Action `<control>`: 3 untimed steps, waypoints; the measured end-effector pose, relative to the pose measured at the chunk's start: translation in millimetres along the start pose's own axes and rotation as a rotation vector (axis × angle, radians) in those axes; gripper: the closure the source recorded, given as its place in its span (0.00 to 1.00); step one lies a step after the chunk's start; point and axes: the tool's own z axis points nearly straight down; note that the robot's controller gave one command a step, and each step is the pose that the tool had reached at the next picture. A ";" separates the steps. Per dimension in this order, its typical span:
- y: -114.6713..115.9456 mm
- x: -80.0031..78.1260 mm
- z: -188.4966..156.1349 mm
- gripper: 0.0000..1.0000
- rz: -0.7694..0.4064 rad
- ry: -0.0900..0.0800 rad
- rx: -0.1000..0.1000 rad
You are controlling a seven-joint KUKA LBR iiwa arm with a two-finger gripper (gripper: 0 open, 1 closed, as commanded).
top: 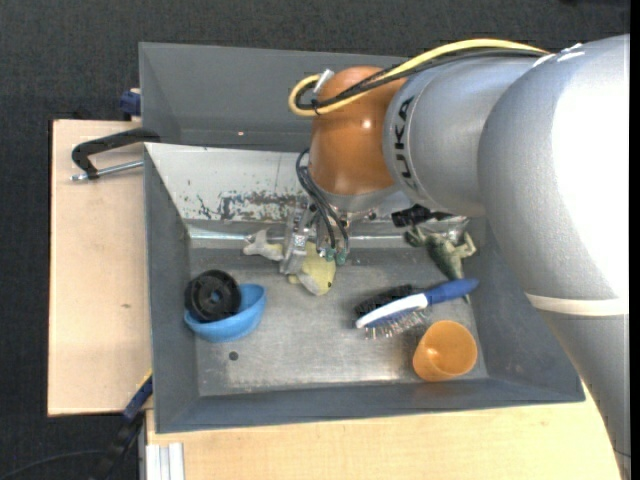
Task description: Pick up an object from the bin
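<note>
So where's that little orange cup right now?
In the camera view the orange cup sits in the front right corner of the bin, just below the blue-handled brush.

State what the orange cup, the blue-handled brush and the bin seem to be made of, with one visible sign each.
Orange cup: likely plastic; even colour, smooth, slightly glossy wall.
Blue-handled brush: probably plastic handle, shiny with a highlight; bristle material unclear.
Bin: metal, matt grey, with scratches and scuffed marks on the back wall.
</note>
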 end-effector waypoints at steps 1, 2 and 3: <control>0.6 -1.7 -7.2 1.00 0.001 0.001 0.000; 1.7 -4.7 -62.6 1.00 0.001 -0.004 -0.001; 2.7 -7.1 -95.5 1.00 0.000 -0.002 -0.001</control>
